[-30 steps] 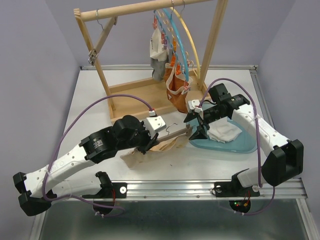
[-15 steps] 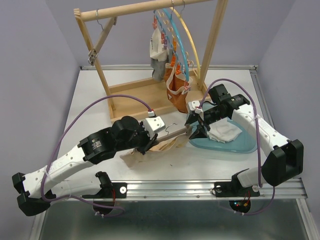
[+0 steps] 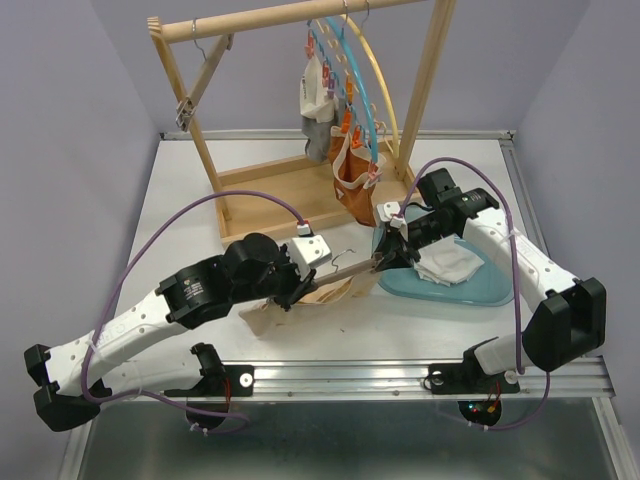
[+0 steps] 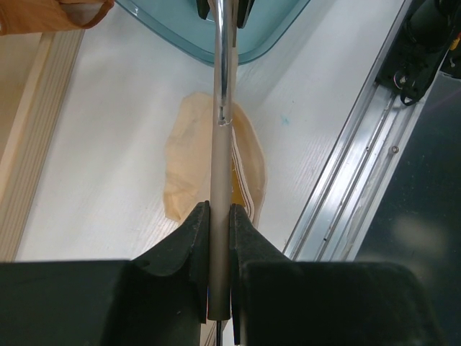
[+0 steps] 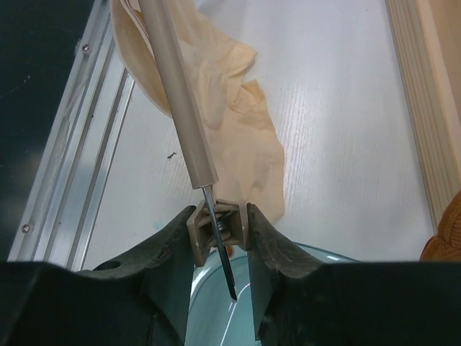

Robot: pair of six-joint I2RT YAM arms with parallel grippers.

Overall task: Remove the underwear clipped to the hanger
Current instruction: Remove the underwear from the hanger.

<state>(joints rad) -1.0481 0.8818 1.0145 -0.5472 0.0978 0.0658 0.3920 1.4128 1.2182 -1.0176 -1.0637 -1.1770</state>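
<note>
- I see the beige underwear (image 4: pixel 189 169) hanging from the hanger above the white table (image 3: pixel 180 200). It hangs just in front of the wooden rack's base and beside the near-left edge of the blue tub (image 3: pixel 485 290).
- The hanger bar (image 4: pixel 220 180) runs directly above that garment, slanting from the left arm towards the tub, and a thin metal rod continues from its far end.
- My left gripper (image 4: pixel 218 216) is clamped tight on the near end of the bar, one finger pressed against each side.
- My right gripper (image 5: pixel 220 220) is at the bar's far end, its fingers drawn in against both sides of a small beige clip (image 5: pixel 216 227) that sits on the metal rod over the tub's rim.
- From either wrist view I cannot tell whether the clip has any of the beige cloth in it.
- A white garment (image 3: pixel 450 265) lies bunched inside the tub.
- Further back, an orange-brown garment (image 3: pixel 352 190) and a white and grey garment (image 3: pixel 317 115) hang clipped to a round blue and yellow peg hanger (image 3: pixel 378 95).
- The peg hanger hooks over the top rail of the wooden rack (image 3: pixel 260 17), well apart from both grippers.
</note>
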